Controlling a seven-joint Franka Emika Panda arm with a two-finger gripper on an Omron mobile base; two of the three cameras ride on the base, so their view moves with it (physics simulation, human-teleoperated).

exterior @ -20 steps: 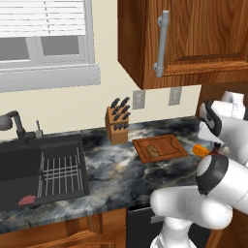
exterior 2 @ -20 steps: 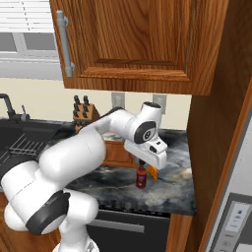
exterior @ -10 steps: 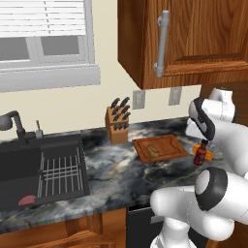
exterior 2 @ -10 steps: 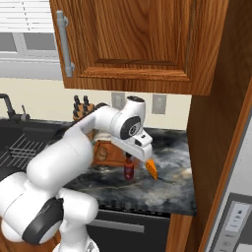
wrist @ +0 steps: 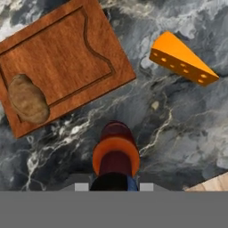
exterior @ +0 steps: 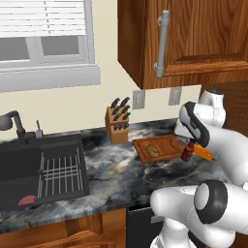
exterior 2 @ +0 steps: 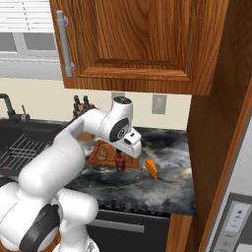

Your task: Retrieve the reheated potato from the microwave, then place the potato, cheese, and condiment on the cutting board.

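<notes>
Beside cutting board [exterior: 164, 147] – hand [exterior 2: 119, 158] down, gripping condiment [exterior 2: 119, 162].

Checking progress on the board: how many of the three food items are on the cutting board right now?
1: the potato lies on the cutting board. The cheese is on the counter; the condiment is in the gripper.

Board [exterior: 162, 147] sits on the counter [exterior: 116, 174] with the potato [exterior: 153, 149] on its left part — the remaining surface is bare. Bottle [exterior 2: 119, 161] hangs in the gripper [exterior 2: 120, 156] just off the board's near right edge, above dark marble. Cheese [exterior 2: 151, 169] lies on the counter to the right of the bottle, apart from the board. Knife block [exterior: 118, 122] stands behind the board's left corner, near the wall. Upper cabinet [exterior: 193, 38] overhangs the area — it limits height above the board. Counter between board and sink [exterior: 41, 169] is open.
</notes>
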